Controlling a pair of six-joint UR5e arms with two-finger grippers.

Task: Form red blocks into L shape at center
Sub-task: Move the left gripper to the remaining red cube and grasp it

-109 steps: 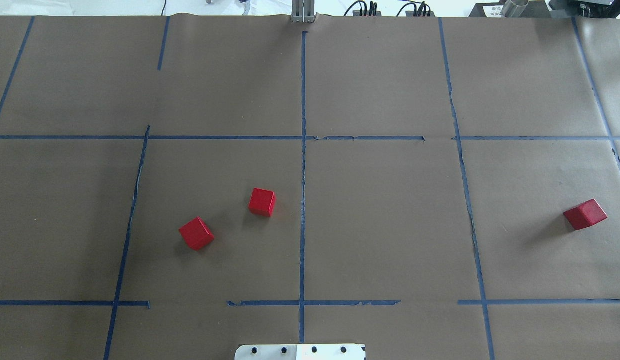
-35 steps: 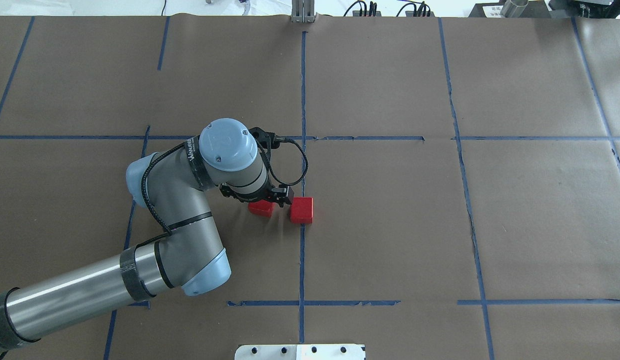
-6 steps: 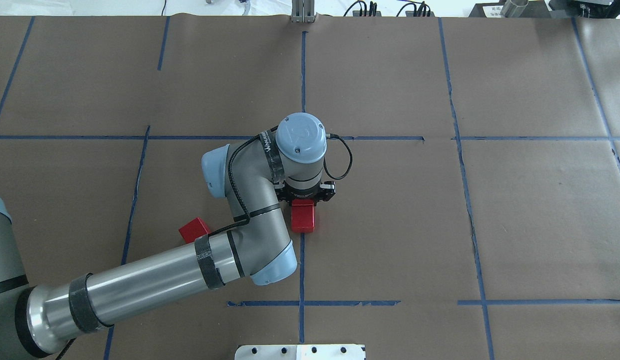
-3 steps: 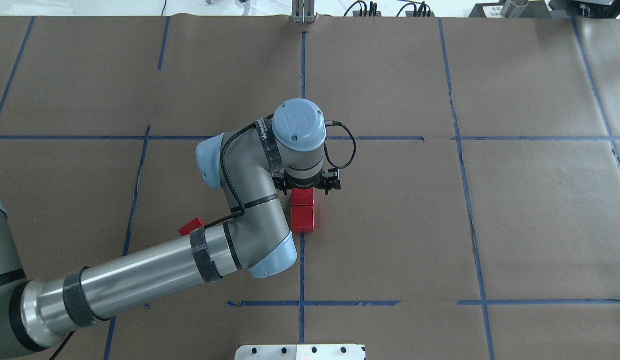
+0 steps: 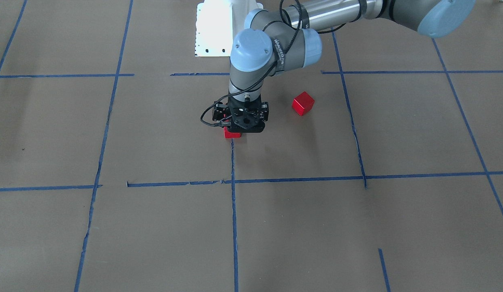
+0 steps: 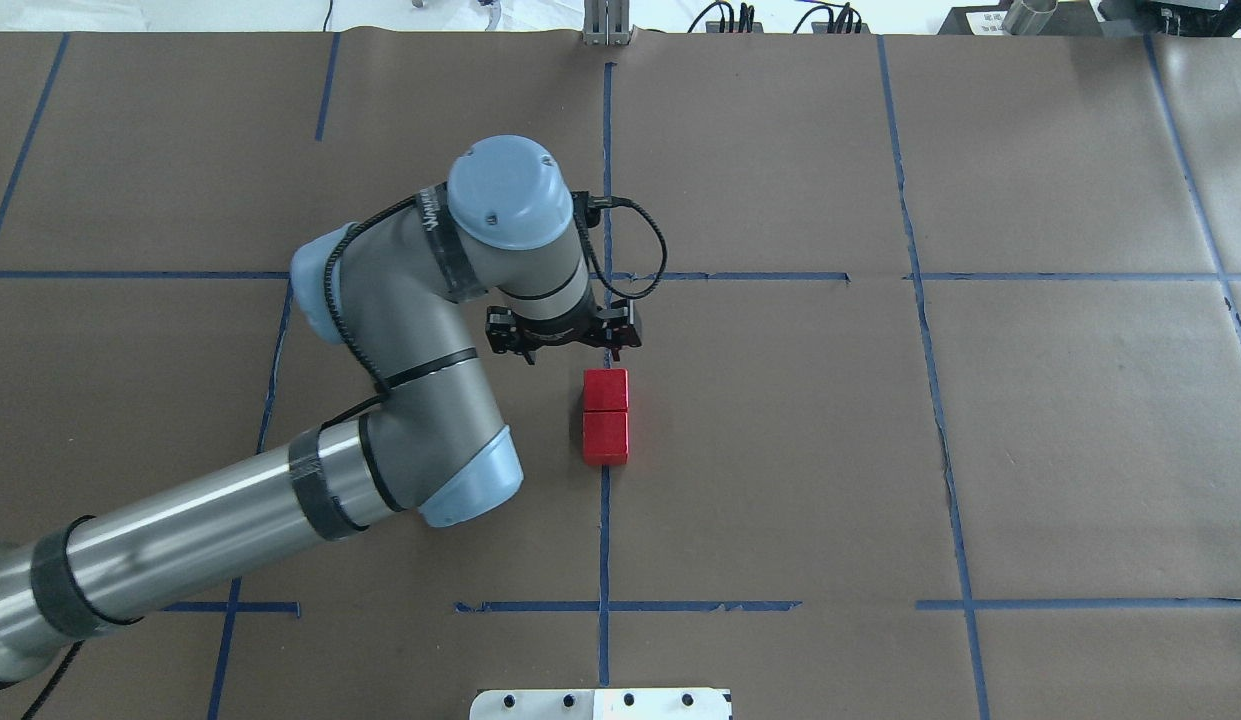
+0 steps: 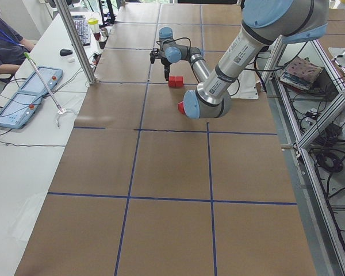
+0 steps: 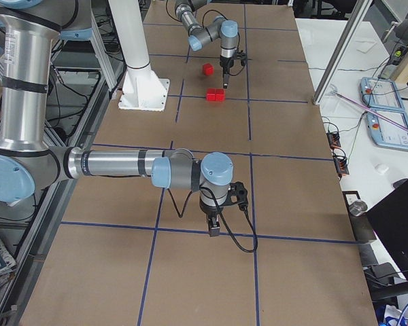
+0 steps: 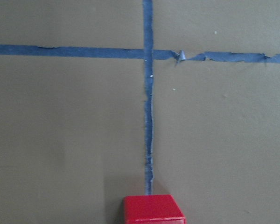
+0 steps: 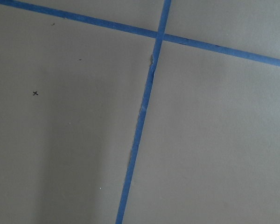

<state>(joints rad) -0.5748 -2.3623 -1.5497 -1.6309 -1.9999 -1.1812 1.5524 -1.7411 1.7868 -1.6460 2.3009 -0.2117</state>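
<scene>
Two red blocks (image 6: 606, 390) (image 6: 606, 440) sit touching in a short column on the blue tape line (image 6: 604, 520) that splits the center cell (image 6: 760, 440). The third red block (image 5: 302, 103) lies apart on the left-arm side; my left arm hides it in the overhead view. My left gripper (image 6: 565, 345) points down just beyond the column's far end, open and empty. The left wrist view shows the far block's top (image 9: 152, 210) at its lower edge. My right gripper (image 8: 215, 231) hovers over bare floor far from the blocks; I cannot tell whether it is open or shut.
The white robot base plate (image 6: 600, 703) is at the near edge. An operator (image 7: 0, 34) sits at a side table with control panels. Aluminium posts (image 7: 75, 40) stand along the floor's edge.
My left gripper has let go of the second block against the first, risen and moved away to the left and far side. The arm now covers the third block in the overhead view.
</scene>
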